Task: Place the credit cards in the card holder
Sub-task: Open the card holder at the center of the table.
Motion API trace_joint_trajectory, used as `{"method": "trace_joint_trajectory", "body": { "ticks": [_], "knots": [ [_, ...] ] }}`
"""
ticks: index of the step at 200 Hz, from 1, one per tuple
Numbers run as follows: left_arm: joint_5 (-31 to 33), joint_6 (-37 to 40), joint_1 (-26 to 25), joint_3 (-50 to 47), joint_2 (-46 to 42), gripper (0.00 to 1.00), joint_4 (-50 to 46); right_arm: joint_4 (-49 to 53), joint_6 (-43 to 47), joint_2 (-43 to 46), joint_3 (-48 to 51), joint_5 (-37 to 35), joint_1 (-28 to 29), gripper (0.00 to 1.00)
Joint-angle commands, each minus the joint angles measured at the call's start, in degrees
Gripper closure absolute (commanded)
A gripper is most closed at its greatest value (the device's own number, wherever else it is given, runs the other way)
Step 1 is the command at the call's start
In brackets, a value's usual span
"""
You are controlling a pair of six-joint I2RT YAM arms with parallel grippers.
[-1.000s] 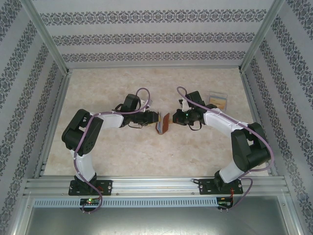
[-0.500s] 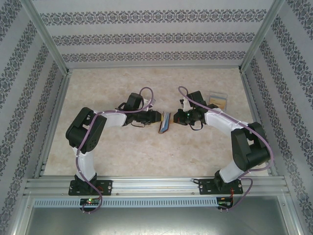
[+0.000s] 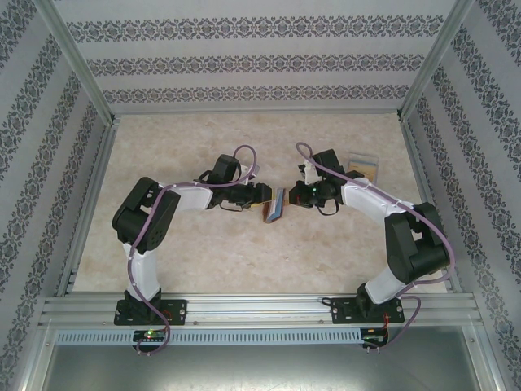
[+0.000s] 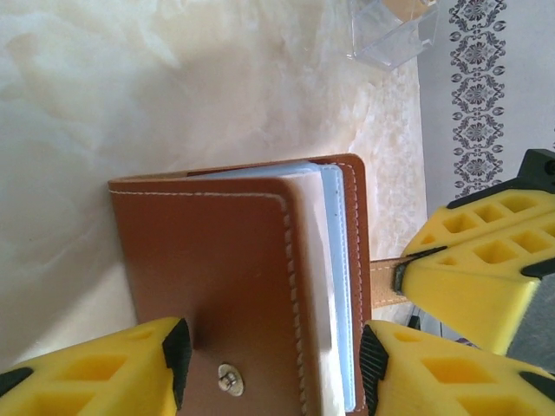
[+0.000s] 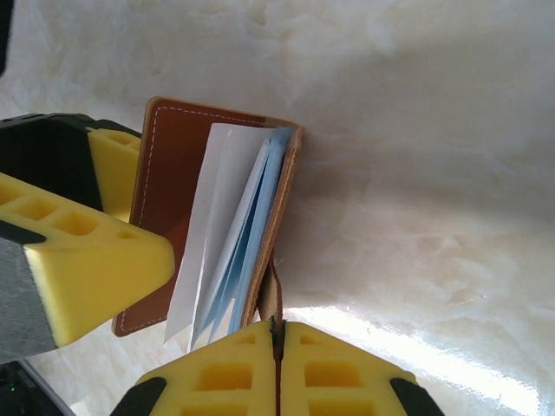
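The reddish-brown stitched leather folding card holder (image 3: 275, 205) sits between the two arms over the middle of the marbled cream tabletop (image 3: 203, 261); whether it rests on that surface cannot be told. The right gripper (image 5: 276, 334) has its yellow jaws pressed together on the tan leather snap tab (image 5: 270, 299). The left gripper (image 4: 273, 362) has its jaws apart, one black pad beside each cover near the metal stud; whether they squeeze or merely flank the leather I cannot tell.

If that left hold is slack, the whole holder depends on one narrow strap; it could twist, swing round or slide free, and fall shut. If the hold is firm, a hard pull on the tab could strain the stitching instead. The pale blue and white inner sleeves (image 5: 230, 225) fan loosely; a card could catch on an edge or slip between the wrong leaves.

The credit cards (image 3: 363, 168), orange-yellow and blue, lie well apart at the far right in the clear plastic case (image 4: 390, 39). Both claws are busy, so fetching one probably means releasing the holder, which may then close.
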State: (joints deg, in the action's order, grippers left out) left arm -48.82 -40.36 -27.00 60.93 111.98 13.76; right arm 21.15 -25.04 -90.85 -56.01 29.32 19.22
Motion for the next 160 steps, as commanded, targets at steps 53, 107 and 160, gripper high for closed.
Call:
{"method": "trace_joint_trajectory", "body": {
  "ticks": [53,107,160],
  "knots": [
    [0.9,4.4,-2.1,5.9,0.2,0.4,-7.2,3.5,2.0,-1.7,-3.5,1.3,-0.4,1.0],
    [6.8,9.8,-2.6,5.8,-1.1,0.44,-13.6,4.6,2.6,-2.3,-4.2,1.1,-0.5,1.0],
    [7.5,11.5,-2.9,6.3,-1.0,0.39,-15.9,5.4,2.9,-2.1,-4.8,1.7,-0.6,1.0]
  ]
}}
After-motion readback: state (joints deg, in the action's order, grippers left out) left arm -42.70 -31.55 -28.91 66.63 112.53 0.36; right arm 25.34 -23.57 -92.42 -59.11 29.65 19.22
